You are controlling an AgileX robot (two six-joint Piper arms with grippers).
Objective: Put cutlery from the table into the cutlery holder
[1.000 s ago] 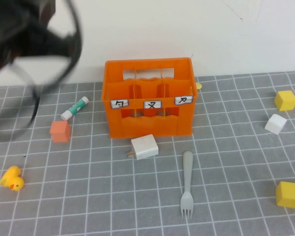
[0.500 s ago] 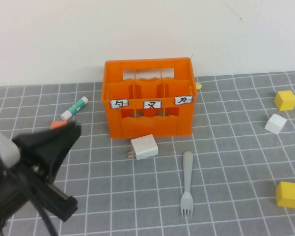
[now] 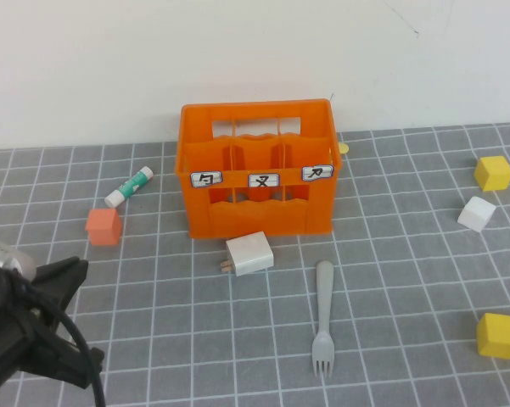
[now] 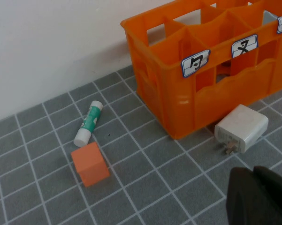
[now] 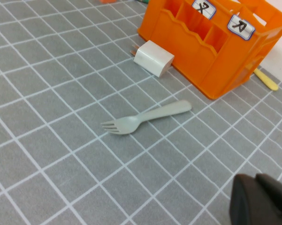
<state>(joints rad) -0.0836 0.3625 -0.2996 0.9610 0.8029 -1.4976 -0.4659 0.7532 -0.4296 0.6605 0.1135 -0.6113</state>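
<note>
The orange cutlery holder point(image 3: 259, 170) stands at the back middle of the grey grid table point(image 3: 390, 280). A grey fork point(image 3: 323, 318) lies in front of it, tines toward me; it also shows in the right wrist view point(image 5: 148, 116). The pale-yellow knife point(image 5: 265, 79) lies behind the holder's right corner, with only its tip point(image 3: 344, 147) showing in the high view. My left gripper point(image 4: 253, 171) is shut and empty at the table's front left, well left of the fork. My right gripper point(image 5: 255, 177) is shut and empty, off to the fork's right and out of the high view.
A white plug box point(image 3: 249, 253) lies against the holder's front. A glue stick point(image 3: 129, 187) and an orange cube point(image 3: 103, 226) lie to the left. Two yellow cubes point(image 3: 493, 172) point(image 3: 498, 335) and a white cube point(image 3: 476, 213) lie at the right.
My left arm swept down from the upper left to the front left corner. It now covers the yellow duck. Nothing on the table moved.
</note>
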